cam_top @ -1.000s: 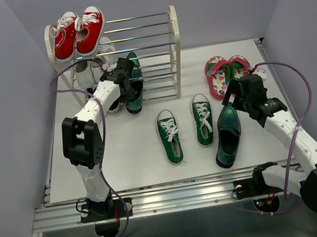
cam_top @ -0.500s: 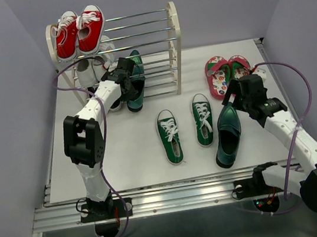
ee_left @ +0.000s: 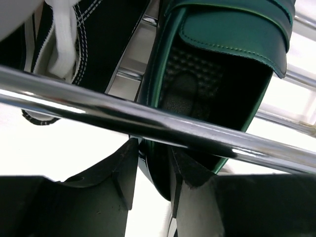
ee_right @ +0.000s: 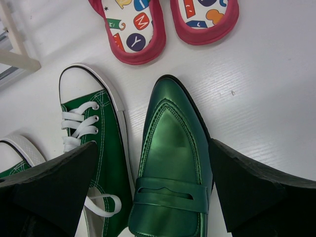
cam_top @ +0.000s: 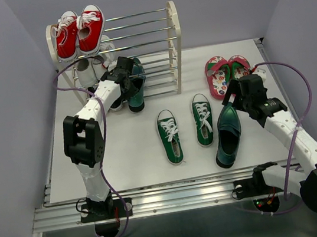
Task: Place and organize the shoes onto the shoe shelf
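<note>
Your left claw (ee_left: 150,170) has eased the teal loafer (ee_left: 217,74) slightly deeper among the rods of the shoe shelf (cam_top: 176,44). Its fingers straddle the heel wall, and you cannot tell whether they pinch it. Your right claw (ee_right: 155,190) hangs spread wide over the second loafer (ee_right: 170,143) on the tabletop (ee_right: 266,98), with the green sneakers (cam_top: 202,118) and flip-flops (ee_right: 133,24) beside it.

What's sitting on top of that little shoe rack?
A pair of red sneakers with white laces, at the left end of the rack. They hide part of the white shoes on the shelf below.
</note>
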